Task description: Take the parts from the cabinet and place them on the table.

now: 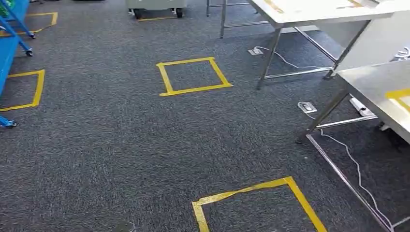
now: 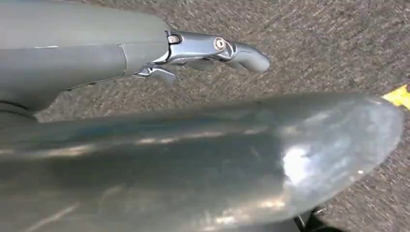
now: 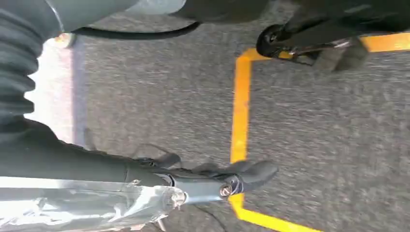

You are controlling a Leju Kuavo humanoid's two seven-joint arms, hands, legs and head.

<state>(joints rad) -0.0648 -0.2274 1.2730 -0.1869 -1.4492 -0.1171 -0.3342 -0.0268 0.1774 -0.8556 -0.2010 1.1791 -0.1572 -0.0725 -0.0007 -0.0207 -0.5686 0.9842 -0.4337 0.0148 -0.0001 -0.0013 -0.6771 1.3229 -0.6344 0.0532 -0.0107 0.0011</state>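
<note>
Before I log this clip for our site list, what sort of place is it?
Probably a workshop or test lab: yellow tape squares mark grey carpet, with metal-legged tables and blue racks at the edges.

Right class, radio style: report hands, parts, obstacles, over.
Left robot hand holds nothing. Right robot hand holds nothing. No parts seen. Carpet ahead, table at right, cable near its legs.
</note>
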